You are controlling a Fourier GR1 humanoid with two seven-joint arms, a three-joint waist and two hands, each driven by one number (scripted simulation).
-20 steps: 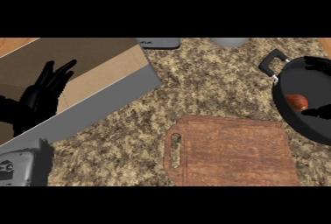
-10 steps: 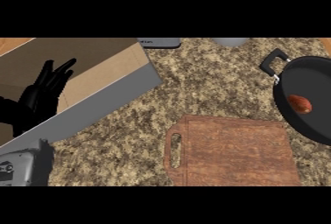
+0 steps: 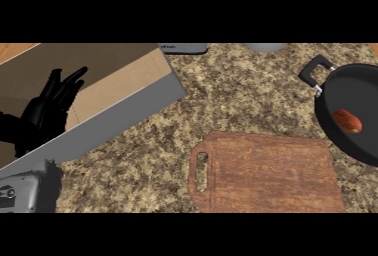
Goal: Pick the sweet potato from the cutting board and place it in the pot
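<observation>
One sweet potato (image 3: 347,121) already lies in the pot (image 3: 354,145) at three o'clock — our left hand (image 3: 46,112) rests at nine o'clock, fingers straight; we leave the pot undisturbed

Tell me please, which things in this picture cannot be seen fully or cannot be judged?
- Right hand: in no part of the head view.
- Black round pot: right side cut off by the picture's edge.
- Grey objects at the top: cut off, kind unclear.
- Grey device at lower left: partly cut off, unidentifiable.
- Black left hand: its forearm too dark to trace.
</observation>
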